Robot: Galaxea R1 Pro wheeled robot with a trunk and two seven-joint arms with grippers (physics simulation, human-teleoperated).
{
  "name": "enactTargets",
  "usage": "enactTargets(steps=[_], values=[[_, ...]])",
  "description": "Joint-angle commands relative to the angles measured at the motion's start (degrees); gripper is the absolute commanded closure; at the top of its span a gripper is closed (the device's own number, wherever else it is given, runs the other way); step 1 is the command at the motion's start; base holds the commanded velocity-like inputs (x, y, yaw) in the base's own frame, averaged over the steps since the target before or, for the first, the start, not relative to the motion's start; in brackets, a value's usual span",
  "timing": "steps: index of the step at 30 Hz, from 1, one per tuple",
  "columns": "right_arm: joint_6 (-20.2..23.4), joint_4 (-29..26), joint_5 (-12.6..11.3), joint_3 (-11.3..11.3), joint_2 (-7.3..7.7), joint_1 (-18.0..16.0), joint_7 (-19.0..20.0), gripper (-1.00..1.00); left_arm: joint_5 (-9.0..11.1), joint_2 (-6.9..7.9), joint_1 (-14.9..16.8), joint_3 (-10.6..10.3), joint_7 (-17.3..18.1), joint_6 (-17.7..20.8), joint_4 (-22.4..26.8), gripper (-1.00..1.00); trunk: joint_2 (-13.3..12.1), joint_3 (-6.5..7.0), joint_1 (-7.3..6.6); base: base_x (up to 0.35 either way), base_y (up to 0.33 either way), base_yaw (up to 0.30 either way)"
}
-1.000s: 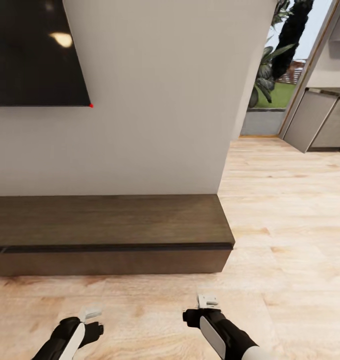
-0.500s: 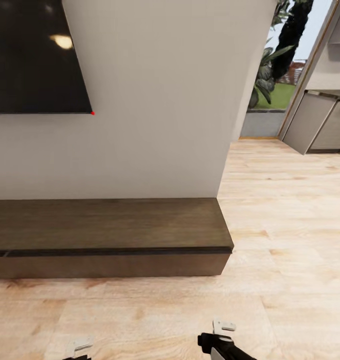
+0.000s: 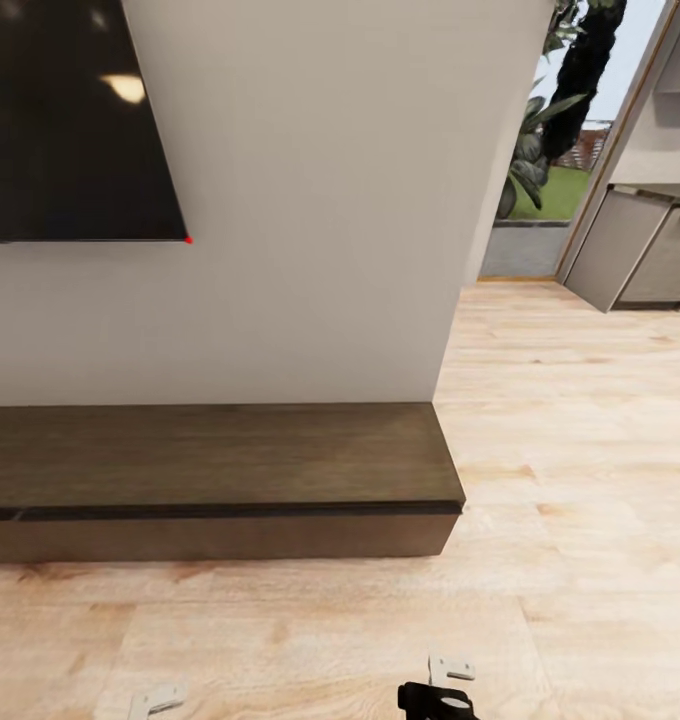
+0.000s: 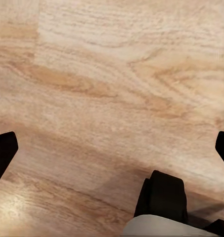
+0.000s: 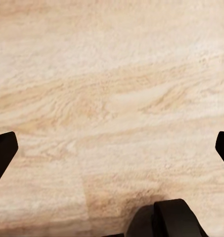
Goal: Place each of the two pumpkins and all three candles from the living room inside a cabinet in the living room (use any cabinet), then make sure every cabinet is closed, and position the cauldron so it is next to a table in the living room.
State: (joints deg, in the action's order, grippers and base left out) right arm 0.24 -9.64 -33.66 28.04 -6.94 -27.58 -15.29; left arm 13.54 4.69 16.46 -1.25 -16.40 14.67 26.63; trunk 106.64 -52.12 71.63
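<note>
scene: long low dark brown wood cabinet (image 3: 215, 460) against white wall, drawers closed | left hand (image 4: 112, 148) and right hand (image 5: 112, 148) spread, empty, over pale plank floor (image 3: 580, 450) | advice: square up, reach drawer front.

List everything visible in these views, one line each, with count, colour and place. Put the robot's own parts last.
cabinet: one, dark brown wood, long and low against the wall, front closed, top bare.
television: one, black screen, mounted on the wall above the cabinet.
wall: one, off-white, behind the cabinet.
floor: pale wood planks, in front of the cabinet and running off to the right.
plants: dark green, outside the opening at far right.
kitchen cupboards: grey, far right.
left gripper: one, black fingers spread wide at the wrist view's edges, nothing between them, over the floor.
right gripper: one, black fingers spread wide, nothing between them, over the floor.
</note>
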Motion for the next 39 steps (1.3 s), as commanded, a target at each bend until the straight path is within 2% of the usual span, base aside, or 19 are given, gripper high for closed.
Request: enactTargets(steps=[1,3,9,20,32,39], values=[[-0.1,0.1,0.0,0.0,0.00,0.0,0.0,-1.00,0.0,-0.11,0.0,-0.1,0.0,0.0,-0.2,-1.00,-0.4,0.19,-0.23,0.000,0.000,0.000],[-0.2,0.2,0.1,0.0,0.00,0.1,0.1,-1.00,0.0,-0.07,0.0,-0.1,0.0,-0.4,-1.2,-1.00,-1.2,0.54,-0.67,0.000,0.000,0.000],[-1.0,0.4,0.1,0.0,0.16,0.1,0.1,-1.00,-0.1,-0.10,0.0,-0.1,0.0,-4.7,-4.4,-1.00,-3.6,1.62,-1.98,0.000,0.000,0.000],[-1.9,0.7,0.1,0.0,0.46,0.2,0.1,-1.00,-0.3,-0.04,0.0,-0.5,0.0,-7.0,-5.3,-1.00,-8.0,3.60,-4.40,0.000,0.000,0.000],[-3.2,1.1,0.2,0.0,0.37,0.2,0.1,-1.00,-0.3,-0.33,0.0,-0.5,0.1,-7.5,-5.4,-1.00,-12.8,5.75,-7.03,0.000,0.000,0.000],[-3.2,1.2,0.3,0.0,0.22,0.2,0.1,-1.00,-0.3,-0.38,0.0,-2.6,0.0,-7.5,-5.4,-1.00,-15.7,7.01,-8.57,0.000,0.000,0.000]])
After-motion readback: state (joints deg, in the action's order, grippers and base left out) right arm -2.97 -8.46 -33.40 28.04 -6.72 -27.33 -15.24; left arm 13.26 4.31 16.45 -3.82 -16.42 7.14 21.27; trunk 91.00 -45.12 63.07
